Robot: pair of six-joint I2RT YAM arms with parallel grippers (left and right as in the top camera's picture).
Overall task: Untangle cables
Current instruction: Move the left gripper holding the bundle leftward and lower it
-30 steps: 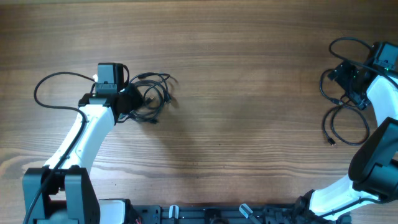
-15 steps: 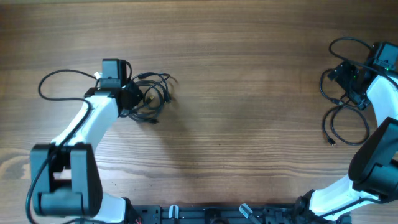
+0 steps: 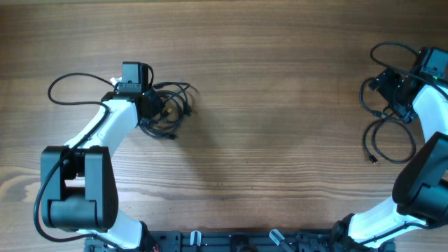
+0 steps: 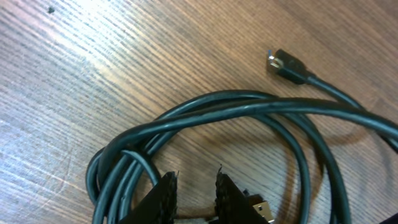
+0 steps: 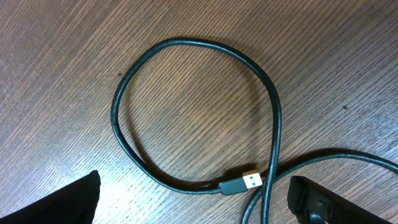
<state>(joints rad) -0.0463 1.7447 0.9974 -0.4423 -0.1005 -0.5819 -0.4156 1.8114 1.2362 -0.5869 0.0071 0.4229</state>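
Likely the cables [image 4: 249,107] are light, limp, slippery; grip one strand near its plug [image 4: 289,65]; left jaws stand narrowly parted, empty; right jaws spread wide.

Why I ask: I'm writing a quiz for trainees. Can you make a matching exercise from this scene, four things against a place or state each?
Things:
1. tangled cables
2. loose cable
3. silver-tipped plug
4. right tool

Places or states:
A. wide open
B. beside the spot where the loop crosses itself
C. several strands coiled together at the left tool
D. one open loop, lying flat

Pairs: 1-C, 2-D, 3-B, 4-A
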